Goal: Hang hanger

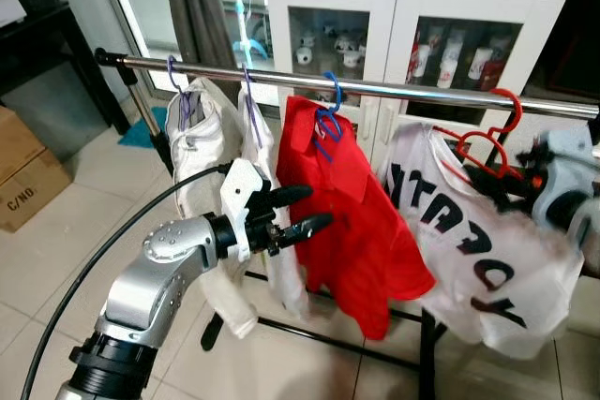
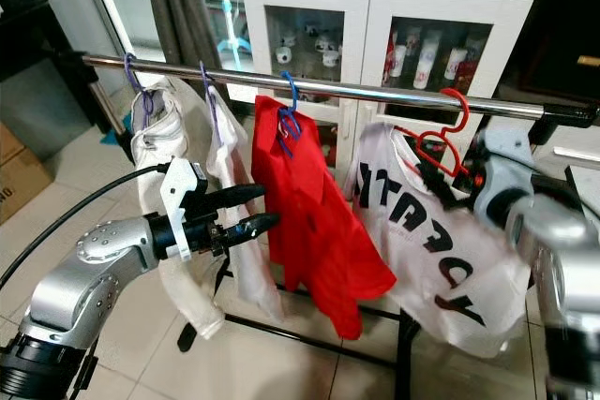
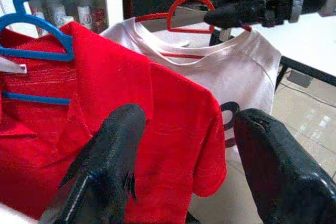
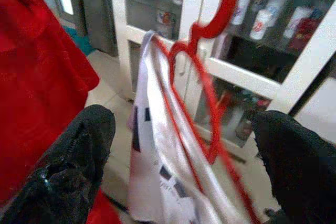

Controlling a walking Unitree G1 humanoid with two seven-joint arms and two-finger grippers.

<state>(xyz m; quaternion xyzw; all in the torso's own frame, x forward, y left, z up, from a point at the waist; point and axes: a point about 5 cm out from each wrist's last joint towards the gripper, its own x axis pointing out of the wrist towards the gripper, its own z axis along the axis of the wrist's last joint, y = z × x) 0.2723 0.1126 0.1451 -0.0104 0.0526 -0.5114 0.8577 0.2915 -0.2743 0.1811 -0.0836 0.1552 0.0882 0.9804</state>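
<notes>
Red hanger (image 2: 439, 144) with white shirt (image 2: 441, 250) hooked over the metal rail (image 2: 375, 91), near its right end, just right of the red shirt (image 2: 305, 222) on a blue hanger (image 2: 289, 119). Right gripper (image 4: 184, 161) close to the red hanger, fingers (image 4: 79, 150) spread apart on both sides of it, not touching. Left gripper (image 1: 300, 211) raised in front of the red shirt, fingers open, holding nothing. White cabinet (image 1: 412, 7) behind the rail.

head stereo downward, wrists close on rail (image 1: 375, 89)
</notes>
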